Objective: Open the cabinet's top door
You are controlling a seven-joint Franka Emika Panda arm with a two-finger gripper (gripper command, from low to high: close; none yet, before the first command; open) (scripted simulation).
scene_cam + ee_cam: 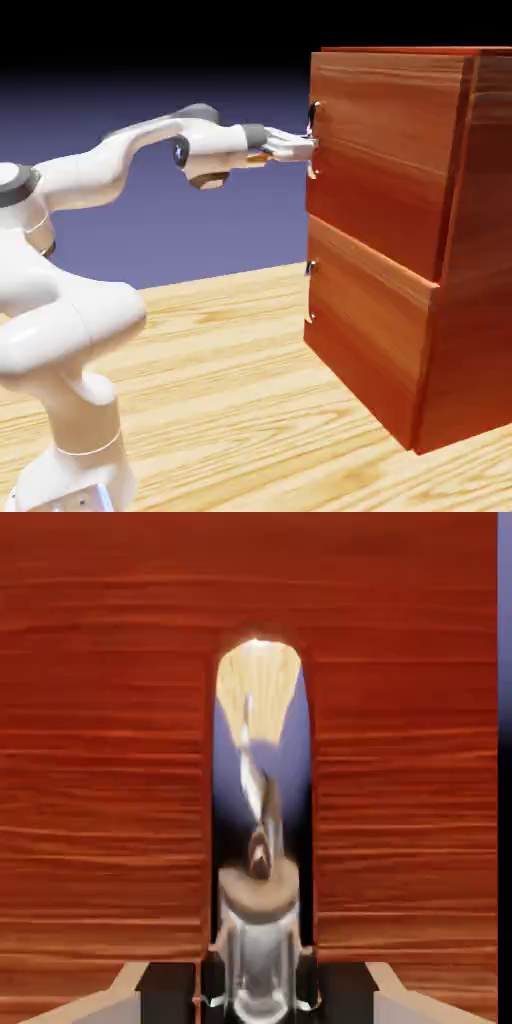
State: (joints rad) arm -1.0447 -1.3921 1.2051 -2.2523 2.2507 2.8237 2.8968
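Gripping the handle of the top door, at three o'clock from the arm.

Filling the right of the exterior view, the cabinet [400,240] looks rigid and heavy; its top door [385,150] appears shut and should swing stiffly. The slim silver handle [314,140], smooth and likely slippery, is the only hold. Reaching level, the arm [110,165] has its gripper [305,146] narrowed around that bar.
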